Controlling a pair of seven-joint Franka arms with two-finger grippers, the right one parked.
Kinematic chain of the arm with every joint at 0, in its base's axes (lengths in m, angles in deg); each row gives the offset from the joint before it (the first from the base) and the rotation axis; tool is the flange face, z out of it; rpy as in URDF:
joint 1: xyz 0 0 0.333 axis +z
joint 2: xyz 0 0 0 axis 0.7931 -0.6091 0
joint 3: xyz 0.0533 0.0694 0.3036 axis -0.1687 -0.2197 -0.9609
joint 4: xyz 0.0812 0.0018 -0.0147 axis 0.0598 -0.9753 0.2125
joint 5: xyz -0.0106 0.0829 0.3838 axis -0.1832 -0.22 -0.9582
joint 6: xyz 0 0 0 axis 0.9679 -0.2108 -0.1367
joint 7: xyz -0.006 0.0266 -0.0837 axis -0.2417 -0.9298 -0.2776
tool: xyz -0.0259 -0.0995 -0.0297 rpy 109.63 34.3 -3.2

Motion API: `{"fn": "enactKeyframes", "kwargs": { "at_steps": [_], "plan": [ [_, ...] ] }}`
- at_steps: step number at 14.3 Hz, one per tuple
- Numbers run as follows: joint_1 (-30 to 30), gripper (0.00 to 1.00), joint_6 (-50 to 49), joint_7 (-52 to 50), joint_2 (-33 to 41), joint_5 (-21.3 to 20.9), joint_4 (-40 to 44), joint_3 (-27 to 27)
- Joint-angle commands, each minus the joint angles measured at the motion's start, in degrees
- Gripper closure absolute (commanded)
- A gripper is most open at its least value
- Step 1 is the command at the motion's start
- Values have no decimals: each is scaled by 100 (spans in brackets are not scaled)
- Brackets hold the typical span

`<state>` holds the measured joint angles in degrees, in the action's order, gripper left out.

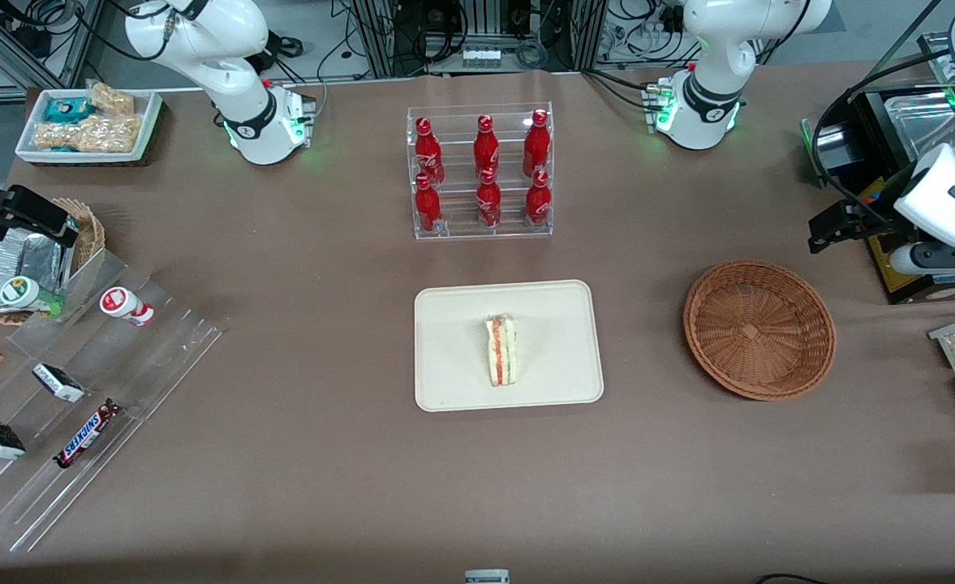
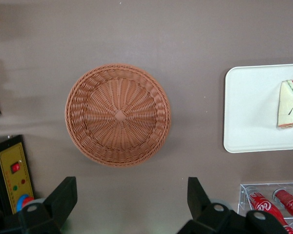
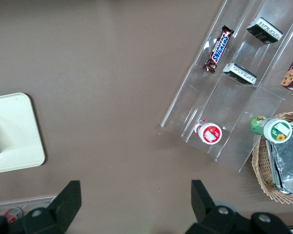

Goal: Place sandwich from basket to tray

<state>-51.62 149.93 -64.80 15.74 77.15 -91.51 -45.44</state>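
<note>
Brown table (image 1: 298,341) carries tray (image 1: 453,373), basket (image 1: 759,328), bottle rack (image 1: 481,174); tool (image 2: 129,200) open above table.

A wide table covered in matte brown cloth (image 1: 298,503) fills nearly the whole scene, evenly lit from above, so shadows on it are soft and faint. At the table's edge farthest from the front camera, a pale grey floor (image 1: 339,40) shows, strewn with black cables (image 1: 526,50) around upright silver metal frame posts (image 1: 381,32).
</note>
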Motion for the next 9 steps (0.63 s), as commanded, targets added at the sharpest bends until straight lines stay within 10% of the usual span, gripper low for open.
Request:
{"fn": "enactKeyframes", "kwargs": {
  "at_steps": [1, 9],
  "plan": [
    [-146, 0, 6, 218, 25, -71, 42, -113],
    [-156, 0, -12, 156, 17, -71, -28, -69]
  ]
}}
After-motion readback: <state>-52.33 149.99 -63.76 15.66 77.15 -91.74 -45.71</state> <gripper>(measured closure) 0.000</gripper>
